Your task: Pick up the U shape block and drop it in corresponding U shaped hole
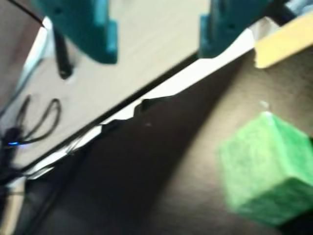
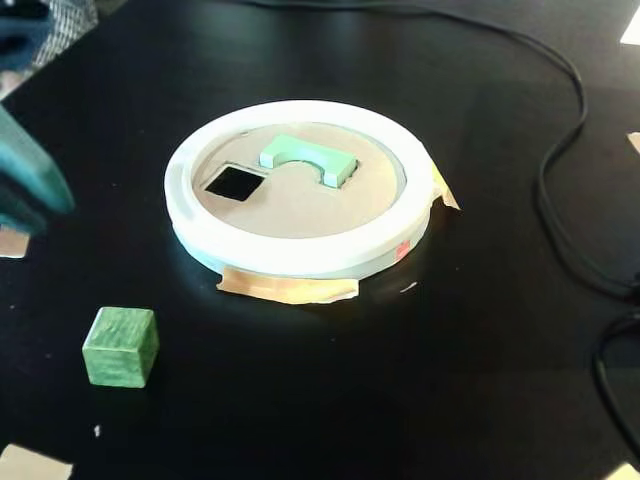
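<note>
The pale mint-green U shape block (image 2: 305, 158) lies on the tan cardboard disc (image 2: 320, 205) inside the white rim (image 2: 300, 250), notch facing the front. It stands slightly proud of the disc. No dark arch-shaped hole shows; the block may cover it. My teal gripper (image 1: 157, 44) is open and empty in the wrist view, with its jaws wide apart at the top edge. In the fixed view it is a blurred teal shape (image 2: 35, 185) at the far left, well apart from the disc.
A darker green cube (image 2: 121, 346) sits on the black table front left and also shows in the wrist view (image 1: 266, 166). A square cutout (image 2: 233, 182) is left of the block. Black cables (image 2: 560, 170) run along the right. Tan tape pieces (image 2: 288, 288) hold the disc.
</note>
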`<state>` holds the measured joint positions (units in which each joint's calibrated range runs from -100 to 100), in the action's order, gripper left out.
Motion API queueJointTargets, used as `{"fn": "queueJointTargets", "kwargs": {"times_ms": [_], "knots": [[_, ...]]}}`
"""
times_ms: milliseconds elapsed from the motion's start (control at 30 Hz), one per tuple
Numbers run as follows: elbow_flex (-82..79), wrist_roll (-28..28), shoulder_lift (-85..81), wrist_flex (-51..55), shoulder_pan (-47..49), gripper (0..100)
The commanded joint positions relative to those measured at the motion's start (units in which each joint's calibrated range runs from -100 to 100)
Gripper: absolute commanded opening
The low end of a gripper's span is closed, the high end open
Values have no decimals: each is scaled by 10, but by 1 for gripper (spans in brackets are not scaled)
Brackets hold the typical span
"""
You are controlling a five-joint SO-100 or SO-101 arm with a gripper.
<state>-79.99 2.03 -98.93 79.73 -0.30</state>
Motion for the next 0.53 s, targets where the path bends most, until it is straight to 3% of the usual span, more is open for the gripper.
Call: {"fn": "queueJointTargets", "kwargs": {"times_ms": [0,500], "knots": [[-43,3,-11,-17,-3,28],[-142,3,-11,-17,-2,28]]}}
